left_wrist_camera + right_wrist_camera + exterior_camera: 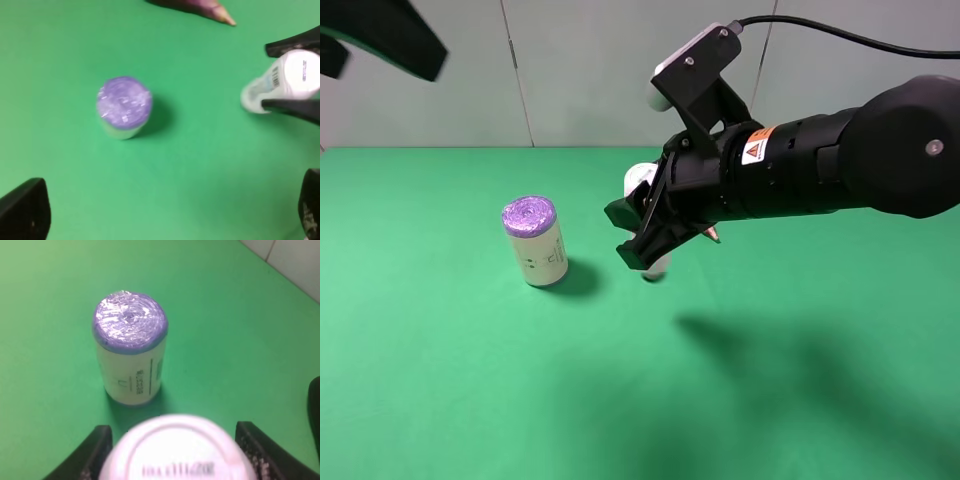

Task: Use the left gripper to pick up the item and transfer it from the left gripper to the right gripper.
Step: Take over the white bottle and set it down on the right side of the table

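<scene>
The item, a slim white bottle (657, 264), is clamped between the fingers of my right gripper (638, 235) over the middle of the green table. Its cap is hidden. In the right wrist view the bottle's round white end (175, 447) fills the space between the two fingers (97, 447). The left wrist view shows the bottle (287, 80) between the right gripper's black fingers (292, 47). My left gripper (380, 35) is raised high at the far left, away from the bottle. Its jaws stand wide apart and empty in the left wrist view (166, 210).
A cream can with a purple top (534, 240) stands upright left of the bottle; it also shows in the left wrist view (123, 106) and the right wrist view (131, 347). A dark purple eggplant (200, 7) lies behind the right gripper, its tip (712, 235) just showing.
</scene>
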